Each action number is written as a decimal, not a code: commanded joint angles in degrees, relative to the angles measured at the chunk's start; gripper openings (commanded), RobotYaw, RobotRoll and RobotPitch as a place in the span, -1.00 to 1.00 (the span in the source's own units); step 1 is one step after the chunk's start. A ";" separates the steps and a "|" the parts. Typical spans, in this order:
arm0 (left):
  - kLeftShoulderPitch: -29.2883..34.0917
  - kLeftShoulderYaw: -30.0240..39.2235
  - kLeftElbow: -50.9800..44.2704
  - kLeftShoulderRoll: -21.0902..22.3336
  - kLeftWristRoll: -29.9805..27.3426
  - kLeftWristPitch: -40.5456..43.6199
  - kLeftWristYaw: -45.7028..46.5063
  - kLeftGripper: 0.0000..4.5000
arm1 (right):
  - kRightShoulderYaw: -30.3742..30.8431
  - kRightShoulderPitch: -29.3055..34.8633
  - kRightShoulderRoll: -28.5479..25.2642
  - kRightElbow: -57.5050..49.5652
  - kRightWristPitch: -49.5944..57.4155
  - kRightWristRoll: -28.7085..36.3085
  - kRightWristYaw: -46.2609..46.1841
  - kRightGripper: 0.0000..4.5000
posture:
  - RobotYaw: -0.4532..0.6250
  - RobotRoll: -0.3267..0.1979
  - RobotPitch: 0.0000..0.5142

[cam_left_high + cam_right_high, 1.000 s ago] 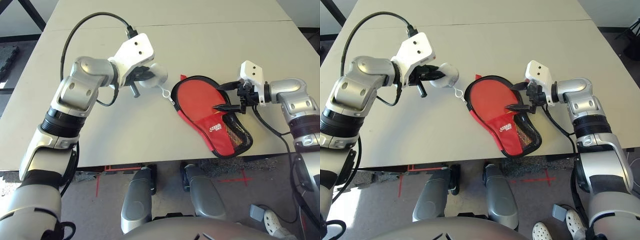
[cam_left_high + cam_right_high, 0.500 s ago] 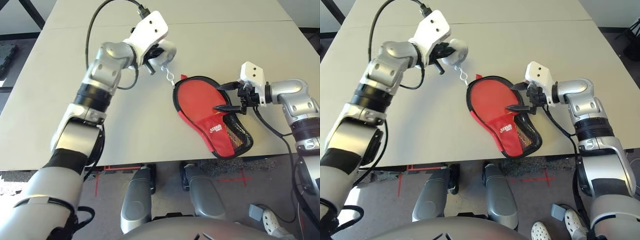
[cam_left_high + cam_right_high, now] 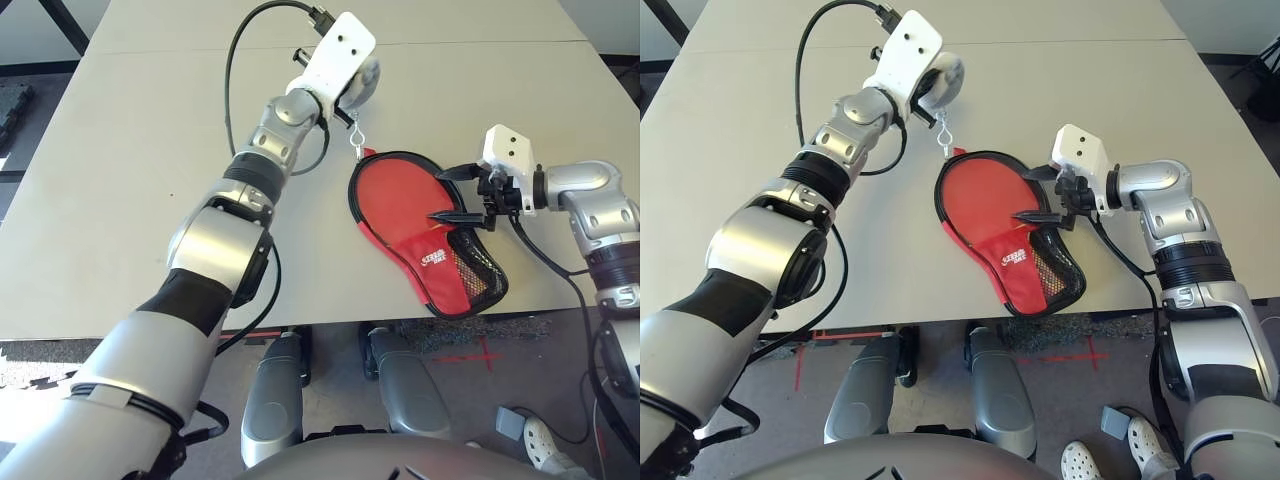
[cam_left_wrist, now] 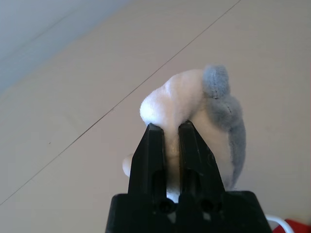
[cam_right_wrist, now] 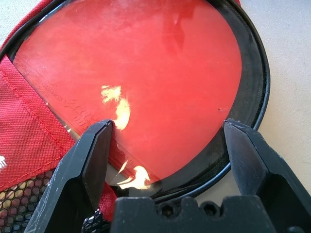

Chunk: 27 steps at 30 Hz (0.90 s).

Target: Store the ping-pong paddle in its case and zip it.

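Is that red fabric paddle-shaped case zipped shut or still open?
Open: the red fabric paddle-shaped case lies only partly zipped, the round red rubber paddle face showing through the clear window inside its black rim.

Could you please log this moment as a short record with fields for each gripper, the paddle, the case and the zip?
left gripper: shut on the white-grey plush toy, held up over the table beyond the case
toy cord: hangs down with a small metal clip, ending near the case's rim
right gripper: open, fingers spread above the paddle face
ping-pong paddle: red face lying inside the case, under the clear window
case: flat near the table's front edge, front lying over the paddle
zip: not yet closed
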 commanded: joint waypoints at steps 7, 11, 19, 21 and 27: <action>-0.38 0.54 -0.22 -8.37 0.31 -1.03 -11.99 -0.98 | 4.41 6.56 0.71 0.89 3.18 -3.30 -0.40 1.00 | -0.30 0.25 0.06; 0.32 1.30 -0.85 -8.71 -0.01 -0.52 -15.43 -0.35 | 4.17 7.33 0.49 0.14 3.52 -3.11 -0.78 1.00 | -0.31 0.25 0.05; 0.25 1.97 -1.19 -5.41 0.64 -0.21 -15.92 0.98 | 4.34 7.44 0.76 0.01 3.79 -2.80 -1.56 1.00 | -0.30 0.25 0.03; 0.48 2.08 -1.50 -3.83 0.70 -0.25 -16.37 0.98 | 4.32 7.32 0.94 0.32 3.61 -2.82 -1.79 1.00 | -0.29 0.25 0.03; 1.73 2.28 -3.75 0.71 0.33 0.06 -19.07 0.98 | 4.21 7.07 1.26 0.71 3.43 -2.86 -2.45 1.00 | -0.28 0.25 0.01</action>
